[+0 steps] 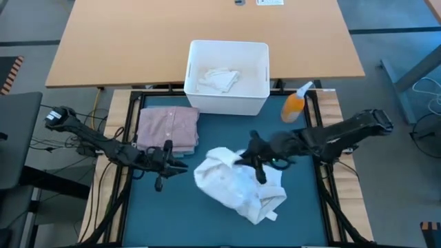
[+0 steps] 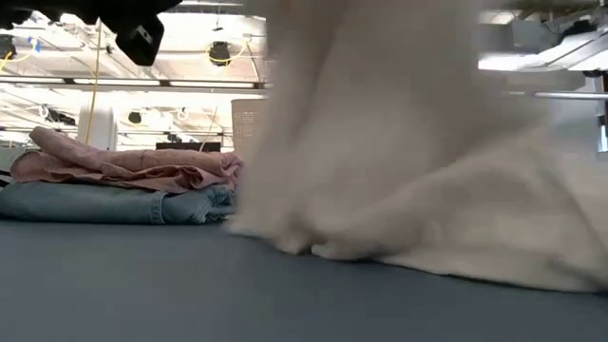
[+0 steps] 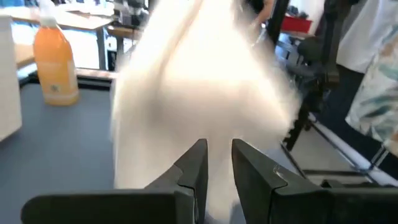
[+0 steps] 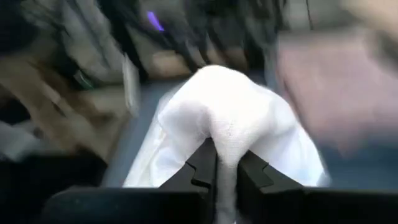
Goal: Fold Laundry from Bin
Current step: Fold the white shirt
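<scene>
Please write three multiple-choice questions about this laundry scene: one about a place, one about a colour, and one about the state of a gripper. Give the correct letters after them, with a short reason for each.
1. Where does the folded pink shirt lie?
A. inside the bin
B. on the mat, on top of folded jeans
C. under the orange bottle

2. What colour is the cloth left inside the bin?
A. white
B. pink
C. blue

3. What is the right gripper doing?
A. hanging open above the bin
B. holding the bottle
C. shut on the white cloth

Answers:
1 B: the low view shows the shirt stacked on the jeans, beside the bin in the high view.
2 A: a crumpled white piece lies in the bin.
3 C: the right wrist view shows the white cloth pinched between the fingers.

The left gripper waits near the shirt.
</scene>
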### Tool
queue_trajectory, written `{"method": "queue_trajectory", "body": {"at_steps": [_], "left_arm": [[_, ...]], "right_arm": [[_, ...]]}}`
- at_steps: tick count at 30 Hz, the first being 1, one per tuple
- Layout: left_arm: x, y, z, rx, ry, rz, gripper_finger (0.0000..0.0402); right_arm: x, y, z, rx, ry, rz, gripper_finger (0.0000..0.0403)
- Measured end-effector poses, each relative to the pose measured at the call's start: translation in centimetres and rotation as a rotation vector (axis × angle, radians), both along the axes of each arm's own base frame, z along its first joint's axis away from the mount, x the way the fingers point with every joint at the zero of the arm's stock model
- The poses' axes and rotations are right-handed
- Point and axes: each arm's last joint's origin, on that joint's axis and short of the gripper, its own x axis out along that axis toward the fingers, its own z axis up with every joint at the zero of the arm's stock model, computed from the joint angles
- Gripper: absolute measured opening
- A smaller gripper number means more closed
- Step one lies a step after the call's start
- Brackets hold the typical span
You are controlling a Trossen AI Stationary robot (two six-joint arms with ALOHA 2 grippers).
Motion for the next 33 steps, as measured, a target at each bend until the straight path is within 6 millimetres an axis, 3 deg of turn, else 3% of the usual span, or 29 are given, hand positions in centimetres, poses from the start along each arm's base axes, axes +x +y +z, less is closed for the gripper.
{"method": "queue_trajectory", "body": {"at_steps": [2,8,16,22,28,33], "left_arm": [[0.0,-0.1,0.1,-0.009,-0.005,0.012,0.0061],[0.1,-0.2,1.0,-0.005,-0.023,0.013,0.0061],[1.2,-0.7,1.8,0.105,-0.031,0.028,0.0096],[4.8,-2.5,0.8,0.189,0.068,0.018,0.0149],[9.7,-4.9,1.1,0.321,0.092,-0.029,0.0169],[14.8,-7.1,1.1,0.457,0.137,-0.071,0.0169]], "right_arm": [[0.0,-0.6,-2.0,0.046,0.106,0.006,0.0065],[-1.1,0.1,-4.5,0.165,0.393,0.084,0.0132],[-3.6,2.2,-4.3,0.169,0.484,0.112,0.0219],[-6.6,3.7,-5.4,0.161,0.654,-0.102,0.0229],[-9.9,5.0,-9.0,0.168,0.778,-0.410,0.0224],[-11.5,4.8,-12.9,0.210,0.808,-0.573,0.0224]]}}
